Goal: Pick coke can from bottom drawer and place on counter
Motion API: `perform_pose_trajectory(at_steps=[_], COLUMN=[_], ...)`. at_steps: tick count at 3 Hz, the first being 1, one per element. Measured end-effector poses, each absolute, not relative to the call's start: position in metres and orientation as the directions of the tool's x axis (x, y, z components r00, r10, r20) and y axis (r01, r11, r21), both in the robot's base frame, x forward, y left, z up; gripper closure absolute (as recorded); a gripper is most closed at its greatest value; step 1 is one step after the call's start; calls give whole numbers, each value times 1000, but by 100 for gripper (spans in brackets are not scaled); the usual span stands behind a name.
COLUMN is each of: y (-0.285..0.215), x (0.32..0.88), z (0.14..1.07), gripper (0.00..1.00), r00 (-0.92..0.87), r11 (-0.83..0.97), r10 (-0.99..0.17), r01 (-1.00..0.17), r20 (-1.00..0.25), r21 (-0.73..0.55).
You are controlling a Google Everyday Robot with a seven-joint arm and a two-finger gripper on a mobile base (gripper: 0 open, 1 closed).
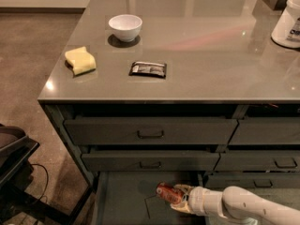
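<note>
A grey counter [201, 64] carried a white bowl [125, 27], yellow sponge [80, 61], dark packet [148, 69] and white jar [288, 20]. Below, the gripper [176, 197] clasped a coke can [166, 192] in the bottom drawer [122, 200].

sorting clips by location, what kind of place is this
Likely an office kitchenette: counter with a white bowl and yellow sponge, over metal drawers. The gripper grips the coke can in the bottom drawer.

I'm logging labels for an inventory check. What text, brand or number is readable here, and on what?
No text can be read.
coke can, held by the gripper in the bottom drawer: red, lettering blurred.
dark packet on the counter: print too small.
white container: dark label, blurred.
</note>
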State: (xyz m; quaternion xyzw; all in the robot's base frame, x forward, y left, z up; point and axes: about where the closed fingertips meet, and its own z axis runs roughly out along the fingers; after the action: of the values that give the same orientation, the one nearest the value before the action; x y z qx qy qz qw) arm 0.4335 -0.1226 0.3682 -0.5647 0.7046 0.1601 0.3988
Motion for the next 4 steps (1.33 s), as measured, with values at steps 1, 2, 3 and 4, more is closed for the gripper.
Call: perform_pose_trajectory(at_steps=[1, 2, 3, 4], y=[-113, -126, -126, -126], x=[436, 451, 451, 452], z=[438, 473, 473, 508], gripper=[100, 100, 100, 100], r00=[64, 108, 108, 170], r11=[220, 200, 200, 156], r10=[-715, -752, -752, -767], r01=[-925, -903, -903, -885], r20=[-696, -651, -651, -618], r21=[-311, -381, -381, -438])
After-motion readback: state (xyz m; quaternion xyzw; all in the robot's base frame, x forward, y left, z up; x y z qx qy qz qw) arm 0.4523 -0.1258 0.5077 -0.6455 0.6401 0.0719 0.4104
